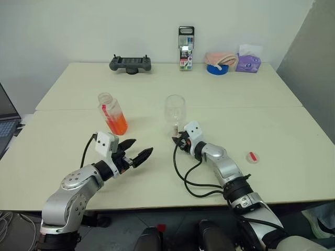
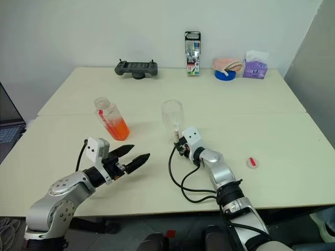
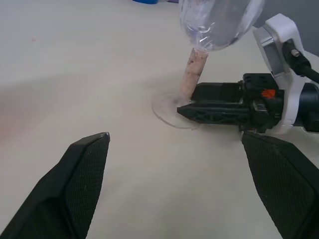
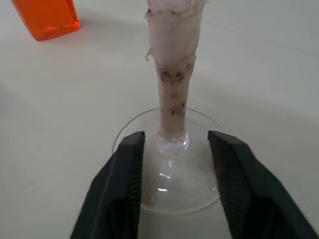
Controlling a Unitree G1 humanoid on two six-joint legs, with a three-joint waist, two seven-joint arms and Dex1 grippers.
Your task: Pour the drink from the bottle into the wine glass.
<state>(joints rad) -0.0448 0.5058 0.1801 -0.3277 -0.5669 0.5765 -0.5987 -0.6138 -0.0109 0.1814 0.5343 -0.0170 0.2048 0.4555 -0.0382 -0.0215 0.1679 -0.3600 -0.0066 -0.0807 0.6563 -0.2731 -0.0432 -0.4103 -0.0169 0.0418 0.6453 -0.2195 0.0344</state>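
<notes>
Right wrist view shows the wine glass [image 4: 172, 74] standing upright on the counter [image 4: 269, 69], its stem wrapped in grubby white tape, probably to give a surer hold. The right gripper [image 4: 173, 144] has its two fingers parted on either side of the stem's base, just above the round foot, with a gap visible on both sides, so nothing is gripped. The bowl looks empty.

To the robot's left of the glass stands the bottle [image 1: 112, 113], cap off, upright, with the drink [image 1: 117, 124] filling only its lower part. What seems to be its cap [image 1: 253, 157] lies well apart on the right side of the counter.

Near the bottle, the left gripper [image 1: 138, 151] hovers above the counter with fingers spread wide and empty, pointing toward the glass. Likely the left arm is to lift the bottle; no pouring has begun.

Along the far edge sit a controller [image 1: 131, 64], a tall black-topped container [image 1: 186, 48] and a tape roll [image 1: 217, 68].
</notes>
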